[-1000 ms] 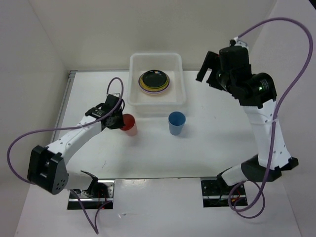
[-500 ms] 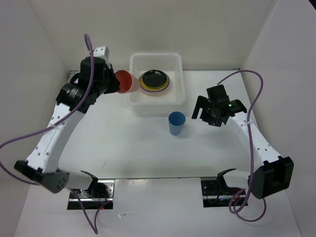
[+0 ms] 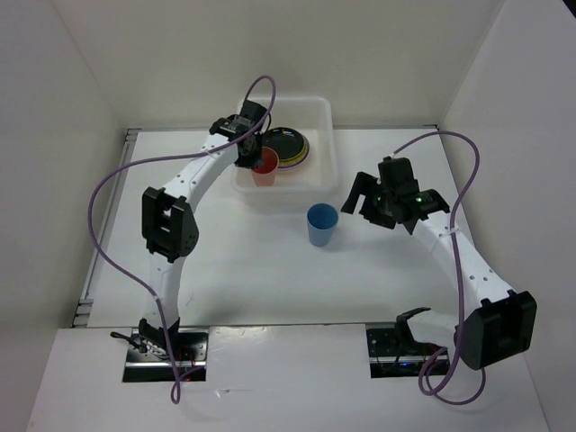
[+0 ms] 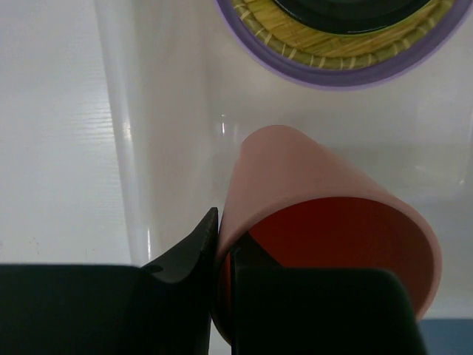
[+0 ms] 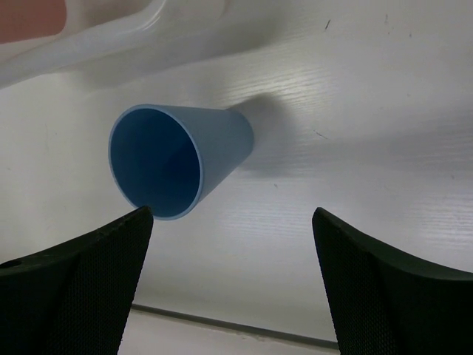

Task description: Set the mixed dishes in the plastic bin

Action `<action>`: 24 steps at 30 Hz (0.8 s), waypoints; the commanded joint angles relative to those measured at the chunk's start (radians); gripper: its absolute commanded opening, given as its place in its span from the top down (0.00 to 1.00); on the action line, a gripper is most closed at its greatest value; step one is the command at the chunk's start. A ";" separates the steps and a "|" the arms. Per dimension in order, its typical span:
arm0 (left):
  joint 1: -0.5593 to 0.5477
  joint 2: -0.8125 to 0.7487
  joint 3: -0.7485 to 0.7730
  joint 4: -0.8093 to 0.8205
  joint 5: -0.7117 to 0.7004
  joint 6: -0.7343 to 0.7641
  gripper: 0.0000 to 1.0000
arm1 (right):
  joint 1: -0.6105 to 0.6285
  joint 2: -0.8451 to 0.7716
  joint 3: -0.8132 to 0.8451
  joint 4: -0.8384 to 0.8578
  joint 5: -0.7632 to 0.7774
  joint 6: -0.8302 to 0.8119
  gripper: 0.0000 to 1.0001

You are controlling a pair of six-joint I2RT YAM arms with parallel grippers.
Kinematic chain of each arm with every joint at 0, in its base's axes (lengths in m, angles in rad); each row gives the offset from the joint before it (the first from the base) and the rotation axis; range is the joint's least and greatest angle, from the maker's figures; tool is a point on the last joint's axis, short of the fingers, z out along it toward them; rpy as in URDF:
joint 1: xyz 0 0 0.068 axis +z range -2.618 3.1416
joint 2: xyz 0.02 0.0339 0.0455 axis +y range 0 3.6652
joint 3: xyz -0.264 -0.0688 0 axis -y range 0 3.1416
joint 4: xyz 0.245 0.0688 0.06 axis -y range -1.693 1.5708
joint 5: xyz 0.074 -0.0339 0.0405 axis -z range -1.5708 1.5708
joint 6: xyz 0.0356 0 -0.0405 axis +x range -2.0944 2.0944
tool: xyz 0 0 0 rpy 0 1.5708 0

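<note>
At the plastic bin point(image 3: 297, 196) | left gripper point(image 4: 224, 235) pinches red cup point(image 4: 325, 214) wall; right gripper point(image 5: 229, 222) spread wide near blue cup point(image 3: 321, 223)

Bright even light, soft shadow beside the blue cup point(image 5: 181, 159), blurred foreground

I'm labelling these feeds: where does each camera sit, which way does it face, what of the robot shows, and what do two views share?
Top external: above and behind the arms, looking down on the table; both arms whole.
Left wrist: on the left arm, looking down into the plastic bin; left gripper pinching the red cup.
Right wrist: on the right arm, facing the blue cup on the table; open right gripper at the bottom edge.
Shared: top external and right wrist both show the blue cup beside the plastic bin.
</note>
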 commanded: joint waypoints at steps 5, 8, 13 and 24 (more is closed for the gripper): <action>-0.003 0.093 0.166 -0.020 -0.002 0.024 1.00 | 0.045 0.055 -0.031 0.138 -0.045 0.036 0.08; -0.003 0.126 0.166 -0.034 -0.002 0.024 0.99 | 0.099 0.101 -0.031 0.163 -0.027 0.059 0.08; -0.003 0.127 0.114 -0.011 -0.002 0.015 0.95 | 0.139 0.149 -0.010 0.163 0.032 0.068 0.08; 0.006 0.127 0.042 0.019 -0.011 0.004 0.66 | 0.182 0.210 -0.001 0.163 0.093 0.096 0.08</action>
